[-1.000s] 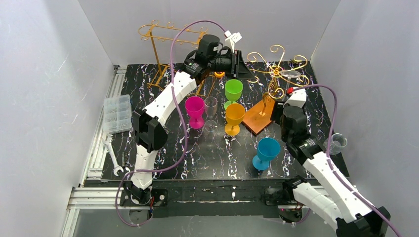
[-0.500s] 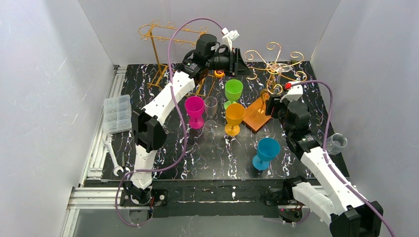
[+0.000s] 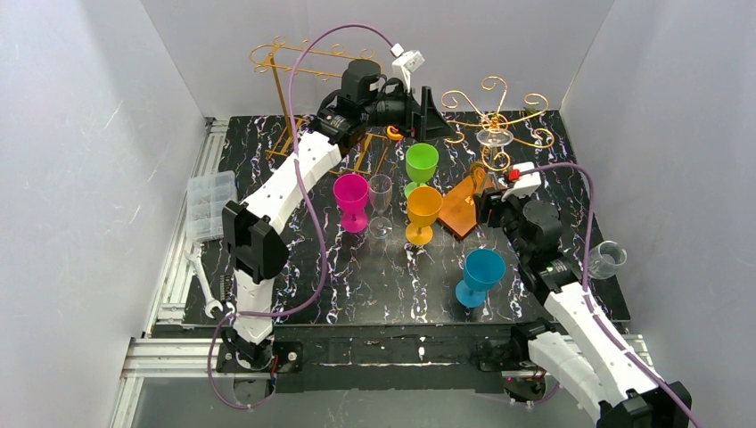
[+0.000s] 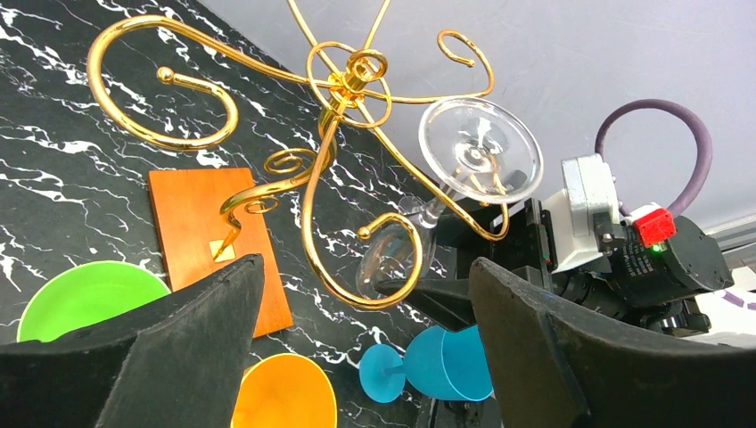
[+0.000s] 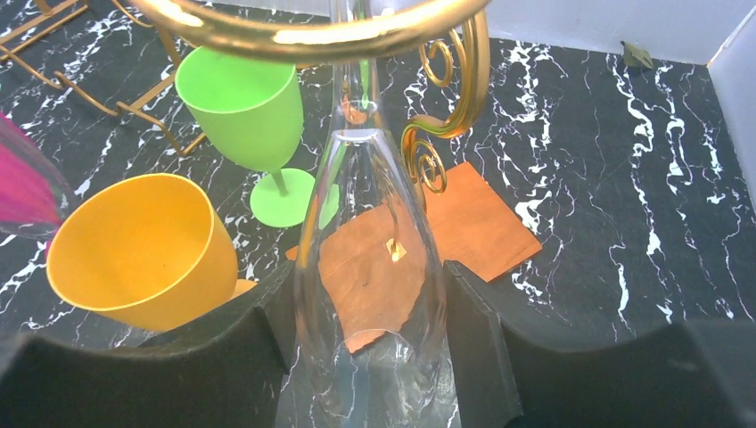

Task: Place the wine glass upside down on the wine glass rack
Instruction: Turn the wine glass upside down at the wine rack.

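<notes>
right pincer is closed on the bowl of the clear wine glass, w/ a black finger against each side. glass is upside down, rim toward the table, stem rising past a gold curl of the wine glass rack. in the left wrist view its round foot sits on top of gold curls at the rack's right side. the bowl hangs below at a slant w/ the right pincer at it. whether the curls carry the full weight: can't tell.

left pincer is spread wide w/ nothing betw. its fingers. it's held high at the back of the table, just left of the rack and facing it.

rack stands on an orange wooden base at back right. just left of the base are a green glass and an orange glass, both upright. further left is a pink glass w/ another clear glass beside it. blue glass stands near the front, close to the right arm. second gold rack is at back left. off the table's left edge lie a clear plastic box and a wrench. small clear cup is at the right edge.
</notes>
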### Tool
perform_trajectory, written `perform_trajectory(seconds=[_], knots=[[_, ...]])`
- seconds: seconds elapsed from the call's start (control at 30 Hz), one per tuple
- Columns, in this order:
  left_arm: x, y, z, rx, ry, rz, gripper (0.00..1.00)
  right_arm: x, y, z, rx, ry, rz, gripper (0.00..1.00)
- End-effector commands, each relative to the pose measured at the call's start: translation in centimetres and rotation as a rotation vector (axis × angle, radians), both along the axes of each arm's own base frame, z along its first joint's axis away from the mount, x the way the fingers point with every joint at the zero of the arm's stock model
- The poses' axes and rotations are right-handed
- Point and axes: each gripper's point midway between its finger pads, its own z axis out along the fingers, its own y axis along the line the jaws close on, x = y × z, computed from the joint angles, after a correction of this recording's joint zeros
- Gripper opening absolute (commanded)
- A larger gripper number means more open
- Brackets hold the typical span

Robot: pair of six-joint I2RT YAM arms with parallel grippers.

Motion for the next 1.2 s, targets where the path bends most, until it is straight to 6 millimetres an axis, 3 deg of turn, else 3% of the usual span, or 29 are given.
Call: perform_trajectory(seconds=[0.0,0.47,0.9,1.17], knots=[[-1.3,1.7,3.5,-0.020,-0.090,0.023,0.84,-0.4,0.2,3.4,0.029,-0.140,0.027,0.01],[-0.1,1.9,1.0,0.045,-0.060,0.068,0.78,-1.4,0.8,3.1,-0.025,-0.174,0.102,0.01],[1.3,2.0,0.2,0.089,-0.090,0.117,0.73,-2.0,-1.6,3.4,0.066,-0.222,-0.043,0.01],[1.3,2.0,0.3,0.086,-0.088,0.120,0.73,-1.8,-3.0,2.5,0.125,-0.193,-0.142,0.01]])
